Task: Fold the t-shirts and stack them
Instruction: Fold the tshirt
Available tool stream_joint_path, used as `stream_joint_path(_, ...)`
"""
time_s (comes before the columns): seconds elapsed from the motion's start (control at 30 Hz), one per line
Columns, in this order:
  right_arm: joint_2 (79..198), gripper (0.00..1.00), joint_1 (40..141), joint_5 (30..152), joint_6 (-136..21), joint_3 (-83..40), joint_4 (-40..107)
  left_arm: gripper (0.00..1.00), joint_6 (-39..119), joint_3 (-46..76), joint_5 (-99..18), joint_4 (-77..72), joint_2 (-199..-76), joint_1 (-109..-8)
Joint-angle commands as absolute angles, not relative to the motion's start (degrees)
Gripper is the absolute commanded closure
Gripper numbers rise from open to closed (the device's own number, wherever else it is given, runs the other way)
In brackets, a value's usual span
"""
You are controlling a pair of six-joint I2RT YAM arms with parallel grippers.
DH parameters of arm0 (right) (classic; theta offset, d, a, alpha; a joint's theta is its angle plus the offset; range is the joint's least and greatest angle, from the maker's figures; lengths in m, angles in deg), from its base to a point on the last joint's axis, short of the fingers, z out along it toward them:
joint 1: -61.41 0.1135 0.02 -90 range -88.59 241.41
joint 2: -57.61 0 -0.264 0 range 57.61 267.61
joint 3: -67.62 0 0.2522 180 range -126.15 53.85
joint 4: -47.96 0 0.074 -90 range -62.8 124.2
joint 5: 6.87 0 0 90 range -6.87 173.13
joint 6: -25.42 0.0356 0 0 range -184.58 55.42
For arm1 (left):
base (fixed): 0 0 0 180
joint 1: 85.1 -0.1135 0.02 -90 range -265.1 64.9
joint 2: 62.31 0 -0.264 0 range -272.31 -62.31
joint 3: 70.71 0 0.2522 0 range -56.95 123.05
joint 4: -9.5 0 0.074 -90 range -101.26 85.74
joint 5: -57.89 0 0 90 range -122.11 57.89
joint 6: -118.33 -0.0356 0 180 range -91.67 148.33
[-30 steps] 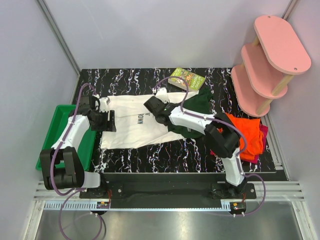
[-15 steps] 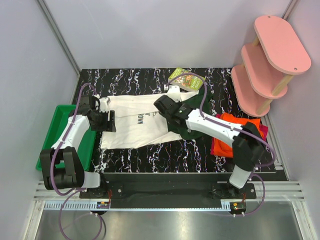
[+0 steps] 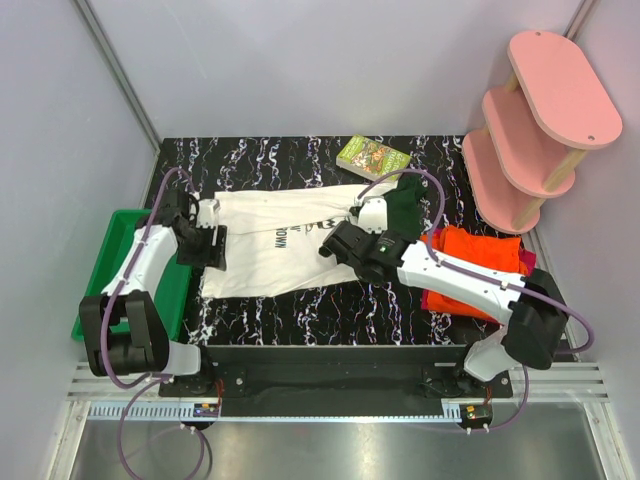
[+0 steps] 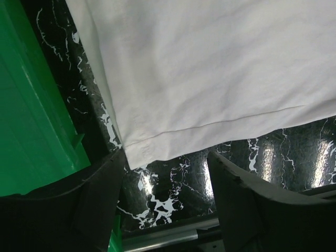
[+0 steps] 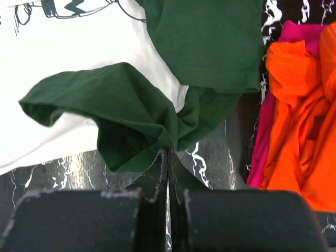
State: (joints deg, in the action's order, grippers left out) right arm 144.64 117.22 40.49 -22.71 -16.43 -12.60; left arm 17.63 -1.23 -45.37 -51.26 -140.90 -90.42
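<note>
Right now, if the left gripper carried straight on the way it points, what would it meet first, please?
Probably the cream-white t-shirt: its hem corner lies just ahead of the open left gripper. The gripper's height over the cloth is unclear.

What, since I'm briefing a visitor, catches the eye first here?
A cream-white t-shirt with dark green sleeves sprawls across the table, the right pincer shut on one sleeve. A pink tiered shelf stands far right, an orange t-shirt heaped near its foot.
</note>
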Motion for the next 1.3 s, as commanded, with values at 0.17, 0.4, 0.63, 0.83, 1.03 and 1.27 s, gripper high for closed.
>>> stream_joint_path(0.17,141.0,1.00,118.5,36.4,-17.5,-16.4,-16.7,0.31,15.1,3.0,-38.7,-57.3,-143.7,-91.6)
stream_joint_path(0.4,136.2,1.00,119.1,35.4,-12.6,-13.9,-21.7,0.34,14.9,3.2,-41.3,-61.9,-148.5,-92.8)
stream_joint_path(0.63,129.5,1.00,120.1,35.8,-5.7,-9.3,-26.6,0.39,14.2,5.0,-41.6,-64.5,-150.6,-92.8)
stream_joint_path(0.83,129.7,1.00,120.4,35.1,-5.7,-8.2,-26.7,0.63,11.5,5.1,-40.5,-66.0,-152.9,-92.9)
stream_joint_path(1.03,131.7,1.00,120.3,34.6,-8.1,-8.8,-24.8,0.76,9.5,1.8,-42.8,-60.5,-149.2,-93.0)
stream_joint_path(1.27,134.3,1.00,120.3,34.7,-11.5,-10.7,-21.7,0.64,10.1,-1.6,-40.4,-54.3,-147.5,-93.1)
